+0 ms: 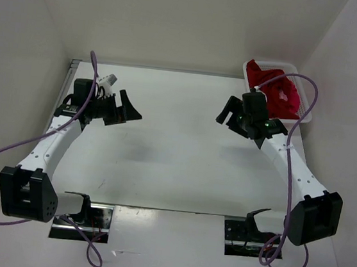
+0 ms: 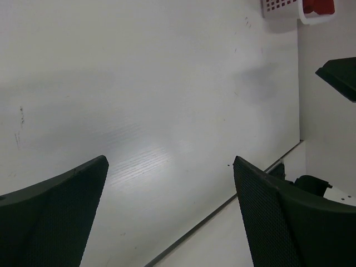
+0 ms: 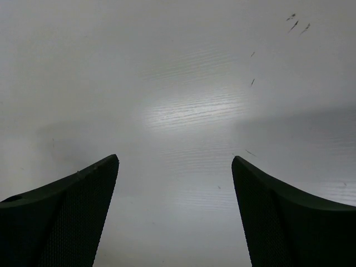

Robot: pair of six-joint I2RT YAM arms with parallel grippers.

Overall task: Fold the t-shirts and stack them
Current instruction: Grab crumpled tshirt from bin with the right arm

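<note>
The t-shirts point(image 1: 277, 93) look soft cloth, the basket point(image 1: 308, 102) plastic (table point(image 1: 177, 147) smooth, slightly glossy).

no legible text, labels or numbers anywhere

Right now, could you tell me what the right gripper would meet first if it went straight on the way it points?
Most likely only the bare table. The right gripper, jaws open, frames nothing but white tabletop in its wrist view, though depth there is hard to judge.
</note>
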